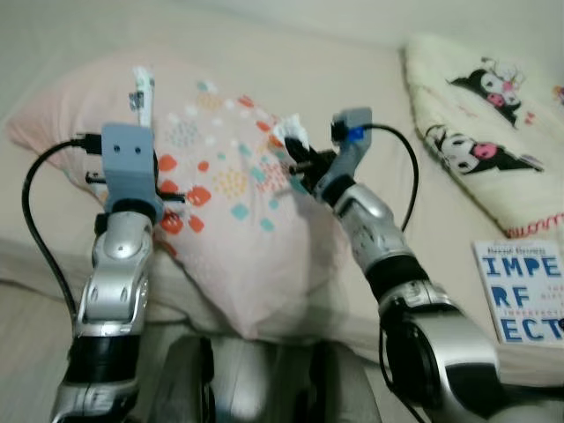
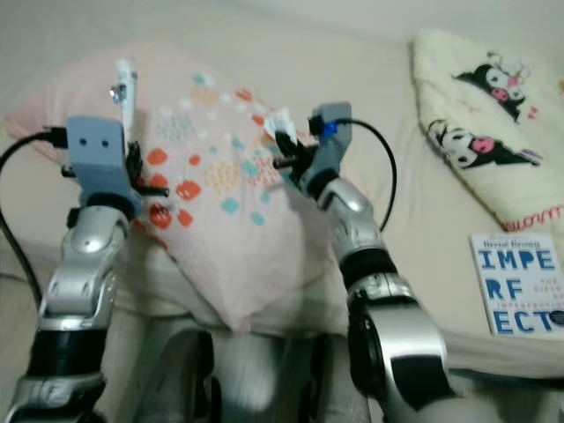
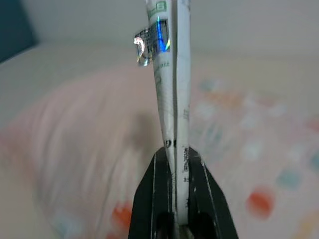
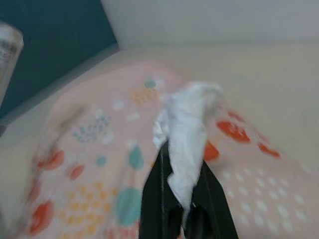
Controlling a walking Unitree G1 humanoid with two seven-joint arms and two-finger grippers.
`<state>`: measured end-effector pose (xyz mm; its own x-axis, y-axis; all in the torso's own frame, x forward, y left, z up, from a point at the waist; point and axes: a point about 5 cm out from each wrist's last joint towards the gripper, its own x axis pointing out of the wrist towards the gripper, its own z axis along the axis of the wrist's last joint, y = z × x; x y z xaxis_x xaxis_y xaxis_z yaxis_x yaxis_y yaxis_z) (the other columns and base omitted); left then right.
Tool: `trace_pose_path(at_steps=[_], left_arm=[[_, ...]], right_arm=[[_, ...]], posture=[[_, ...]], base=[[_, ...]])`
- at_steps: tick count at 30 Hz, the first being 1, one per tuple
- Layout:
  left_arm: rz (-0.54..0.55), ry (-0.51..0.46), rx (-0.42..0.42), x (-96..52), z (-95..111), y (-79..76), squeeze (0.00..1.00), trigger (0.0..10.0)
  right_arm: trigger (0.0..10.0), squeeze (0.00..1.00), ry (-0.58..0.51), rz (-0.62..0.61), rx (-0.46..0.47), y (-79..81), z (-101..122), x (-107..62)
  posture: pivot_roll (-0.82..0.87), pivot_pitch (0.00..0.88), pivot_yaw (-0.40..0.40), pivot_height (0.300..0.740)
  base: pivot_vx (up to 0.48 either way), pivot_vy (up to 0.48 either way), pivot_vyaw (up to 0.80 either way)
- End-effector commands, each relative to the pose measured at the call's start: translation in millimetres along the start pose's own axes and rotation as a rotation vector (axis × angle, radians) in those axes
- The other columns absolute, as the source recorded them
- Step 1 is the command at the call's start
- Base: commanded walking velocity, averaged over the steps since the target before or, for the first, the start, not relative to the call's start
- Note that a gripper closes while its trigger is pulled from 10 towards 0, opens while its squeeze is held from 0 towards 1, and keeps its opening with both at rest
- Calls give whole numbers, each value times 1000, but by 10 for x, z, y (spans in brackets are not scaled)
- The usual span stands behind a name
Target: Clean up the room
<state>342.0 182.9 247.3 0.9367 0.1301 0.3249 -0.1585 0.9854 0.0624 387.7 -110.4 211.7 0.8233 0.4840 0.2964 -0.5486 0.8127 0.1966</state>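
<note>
A pink pillow with coloured dots lies on a cream bed. My left gripper is shut on a flat white wrapper with printed labels, held upright above the pillow's left part. My right gripper is shut on a crumpled white tissue, held over the pillow's right side. Both arms reach forward over the pillow.
A cream blanket with black-and-pink cartoon figures lies at the right on the bed. A white book with blue letters rests at the lower right. A white wall stands beyond the bed.
</note>
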Motion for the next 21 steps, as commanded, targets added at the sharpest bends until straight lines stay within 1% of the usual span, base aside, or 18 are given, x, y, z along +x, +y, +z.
trace_pose_path(at_steps=[1,2,3,4,5,7,8,9,10,12,13,14,15,17,21], left_arm=[[-70,-19,-33,53,-4,-132,0,10000],[-106,-29,-37,70,5,-195,0,10000],[-136,-27,-44,72,-6,-257,0,10000],[-136,-27,-44,72,-6,-257,0,10000],[-150,-25,-51,72,-19,-292,0,10000],[-172,12,-87,52,-128,-371,0,10000],[-172,12,-87,52,-128,-371,0,10000],[-178,30,-98,31,-186,-398,0,10000],[-178,30,-98,31,-186,-398,0,10000],[-184,93,-105,-37,-378,-435,0,10000],[-184,93,-105,-37,-378,-435,0,10000],[-186,118,-106,-61,-454,-439,0,10000],[-191,149,-112,-114,-570,-428,0,10000],[-194,182,-115,-179,-703,-404,0,10000],[-194,194,-112,-198,-755,-393,0,10000]], right_arm=[[0,0,-14,-33,51,-77,-11,-166],[0,0,-15,-48,52,-104,-33,-266],[0,0,-17,-64,56,-134,-48,-346],[0,0,-17,-64,56,-134,-48,-346],[0,0,-16,-73,59,-149,-55,-392],[0,0,2,-90,46,-180,-99,-460],[0,0,2,-90,46,-180,-99,-460],[0,0,13,-95,39,-184,-123,-481],[0,0,13,-95,39,-184,-123,-481],[0,0,50,-112,37,-169,-198,-540],[0,0,50,-112,37,-169,-198,-540],[0,0,69,-120,40,-151,-222,-575],[0,0,103,-130,39,-139,-299,-626],[0,0,144,-141,41,-122,-388,-692],[0,0,159,-144,44,-113,-412,-719]], posture=[[38,66,-79,605],[38,66,-79,610],[20,44,-66,615],[20,44,-66,615],[20,44,-66,620],[-1,4,-48,630],[-1,4,-48,630],[-1,4,-48,635],[-1,4,-48,635],[-5,0,-41,645],[-5,0,-41,645],[-5,0,-41,650],[-9,0,-43,655],[-8,0,-43,665],[-8,0,-43,675]], base=[[0,0,0],[0,0,0],[0,0,0],[0,0,0],[0,0,0],[0,0,0],[0,0,0],[0,0,0],[0,0,0],[0,0,0],[0,0,0],[0,0,0],[-375,0,0],[-187,0,0],[0,0,0]])
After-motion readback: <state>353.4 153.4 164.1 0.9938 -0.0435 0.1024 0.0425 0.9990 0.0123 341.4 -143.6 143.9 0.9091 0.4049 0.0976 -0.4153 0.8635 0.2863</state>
